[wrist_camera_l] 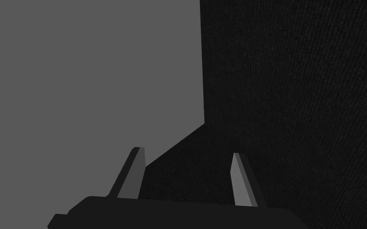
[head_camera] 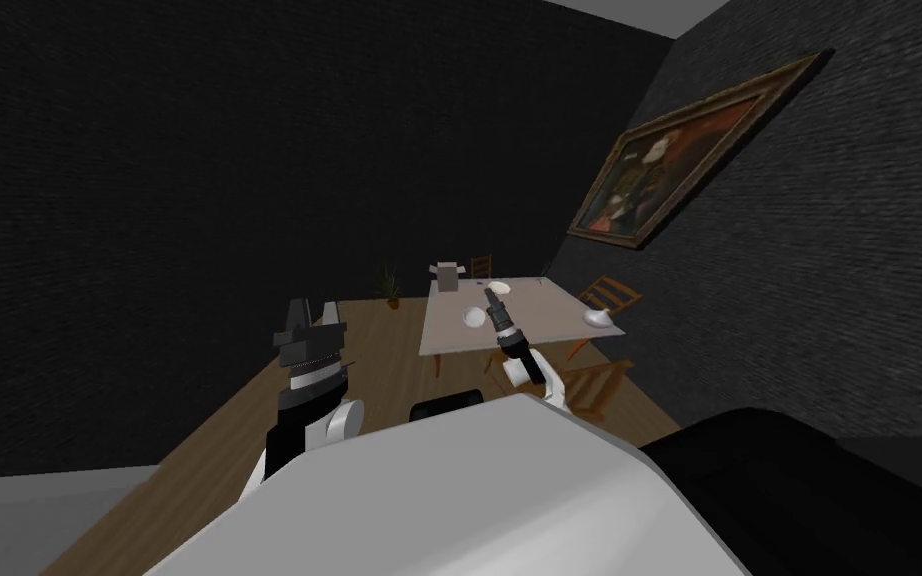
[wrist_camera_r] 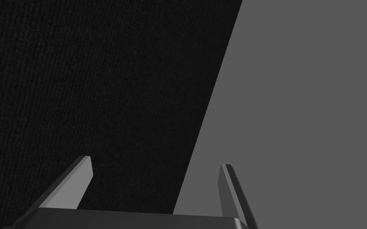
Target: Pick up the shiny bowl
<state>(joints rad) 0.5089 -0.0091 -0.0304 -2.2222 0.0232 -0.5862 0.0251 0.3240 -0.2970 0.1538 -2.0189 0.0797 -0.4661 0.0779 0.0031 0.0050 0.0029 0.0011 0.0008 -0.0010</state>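
Bowl point(head_camera: 474, 317) is the white round one on the table point(head_camera: 549, 322), over by the left side and a bit back from the near edge. Heads up though: two more small white dishes are up there. One point(head_camera: 502, 289) is near the middle of the far edge and one point(head_camera: 597, 318) is at the near right corner. From our head camera none of them looks shinier than the rest, so we honestly can't tell which is the shiny one. Whatever's in them is too small to make out.

A grey box point(head_camera: 446, 275) stands at the far left corner with its flaps up, and we can't see inside that either. Wooden chairs stand around the table: one point(head_camera: 482, 266) behind the far edge, one point(head_camera: 609, 294) along the right side, one point(head_camera: 597, 385) off the near right corner. A little plant point(head_camera: 389, 285) sits left of the table, and a framed painting point(head_camera: 689, 160) hangs on the dark wall to the right.

We're well short of the table. Our left gripper point(head_camera: 314, 306) is held up off to the left. Our right gripper point(head_camera: 494, 291) points upward and lines up in front of the table's middle.

Left wrist view: the two fingers point(wrist_camera_l: 133, 177) stand spread wide, gripping nothing.

Right wrist view: same deal, fingers point(wrist_camera_r: 69, 185) wide apart, nothing held.
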